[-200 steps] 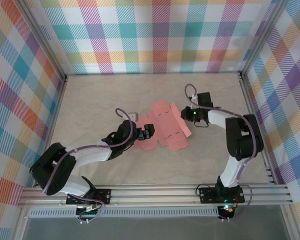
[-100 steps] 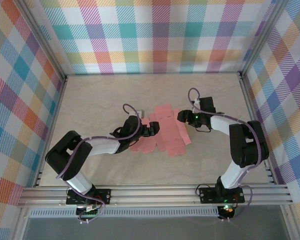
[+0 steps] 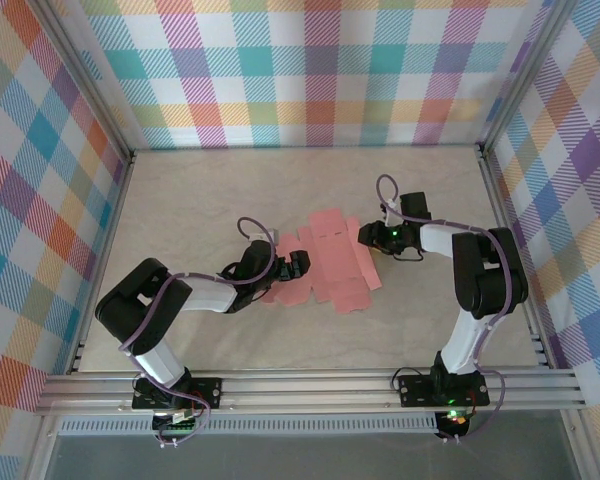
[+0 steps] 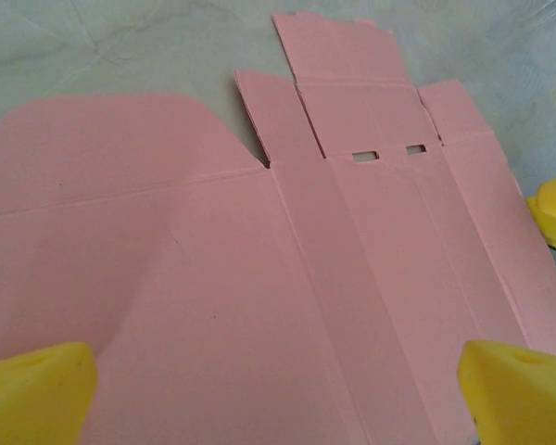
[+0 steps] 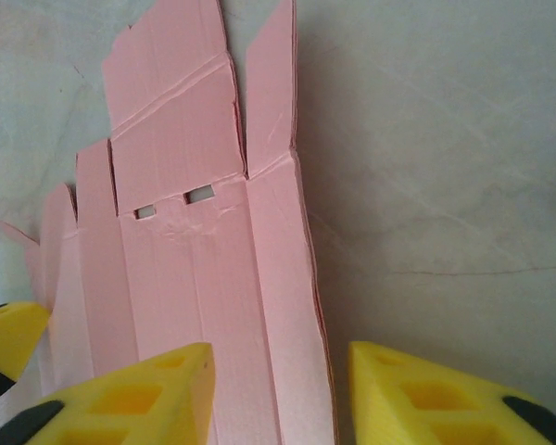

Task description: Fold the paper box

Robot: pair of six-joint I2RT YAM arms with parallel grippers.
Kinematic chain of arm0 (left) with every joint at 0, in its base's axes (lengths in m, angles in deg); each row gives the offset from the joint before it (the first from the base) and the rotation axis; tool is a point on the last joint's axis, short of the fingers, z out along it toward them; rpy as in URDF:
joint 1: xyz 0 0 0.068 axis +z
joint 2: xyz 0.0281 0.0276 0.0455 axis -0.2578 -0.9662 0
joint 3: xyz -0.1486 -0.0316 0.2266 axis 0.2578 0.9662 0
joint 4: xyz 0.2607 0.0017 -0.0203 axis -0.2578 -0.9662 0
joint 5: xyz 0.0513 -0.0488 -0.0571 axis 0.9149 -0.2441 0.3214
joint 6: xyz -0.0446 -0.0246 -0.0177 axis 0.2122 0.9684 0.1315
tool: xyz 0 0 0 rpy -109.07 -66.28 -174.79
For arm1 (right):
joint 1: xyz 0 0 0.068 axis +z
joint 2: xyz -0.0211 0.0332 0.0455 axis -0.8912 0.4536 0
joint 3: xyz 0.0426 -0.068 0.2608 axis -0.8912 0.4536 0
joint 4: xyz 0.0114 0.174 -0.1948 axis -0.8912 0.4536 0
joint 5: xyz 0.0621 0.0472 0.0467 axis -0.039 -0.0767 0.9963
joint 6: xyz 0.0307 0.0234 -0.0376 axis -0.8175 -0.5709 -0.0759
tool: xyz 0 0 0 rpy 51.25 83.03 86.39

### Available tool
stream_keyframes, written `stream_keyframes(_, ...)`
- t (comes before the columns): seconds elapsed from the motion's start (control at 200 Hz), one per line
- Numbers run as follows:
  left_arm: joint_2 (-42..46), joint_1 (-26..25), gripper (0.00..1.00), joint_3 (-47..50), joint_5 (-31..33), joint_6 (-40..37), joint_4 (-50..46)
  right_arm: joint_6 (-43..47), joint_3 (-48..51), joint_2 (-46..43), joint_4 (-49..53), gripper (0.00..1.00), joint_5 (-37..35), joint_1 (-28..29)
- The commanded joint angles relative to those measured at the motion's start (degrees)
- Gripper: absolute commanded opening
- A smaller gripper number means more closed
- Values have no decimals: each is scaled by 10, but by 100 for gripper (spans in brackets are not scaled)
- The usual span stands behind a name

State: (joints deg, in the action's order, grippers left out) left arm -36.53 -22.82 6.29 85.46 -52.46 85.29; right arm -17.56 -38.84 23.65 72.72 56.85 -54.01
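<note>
In the middle of the top view, the paper box (image 3: 330, 270) lies flat on the desk (image 3: 200, 200) between my left end effector (image 3: 300, 264), wide open and empty, and my right end effector (image 3: 363, 236), half open astride its raised right edge, gripping nothing.

Each arm pairs white tubular links with bulky black joint housings; the left arm (image 3: 200, 296) shows at lower left of the top view, the right arm (image 3: 485, 270) at right; a thin purple cable (image 3: 250, 221) loops along each; a flat black base plate (image 3: 175, 388) anchors each at the bottom; a small green light (image 3: 393, 236) glows on the right wrist; the left gripper (image 4: 276, 357) has bright yellow wedge-shaped fingers (image 4: 37, 385); the right gripper (image 5: 280, 371) has matching yellow fingers with recessed pockets and black edging.
</note>
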Motion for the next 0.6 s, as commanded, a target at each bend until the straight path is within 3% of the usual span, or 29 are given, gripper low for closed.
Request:
stream_keyframes(0.0, -11, 6, 100, 14, -5, 14, 18, 20, -1, -2, 15, 36, 15, 1)
stream_keyframes(0.235, -13, 6, 100, 15, -8, 16, 21, 34, 5, -7, 11, 19, 13, 1)
stream_keyframes(0.42, -9, 7, 100, 17, -7, 17, 18, 40, 21, -26, 2, 25, 16, 1)
stream_keyframes(0.595, -6, 7, 100, 17, -5, 16, 16, 44, 50, -45, -12, 24, 21, 0)
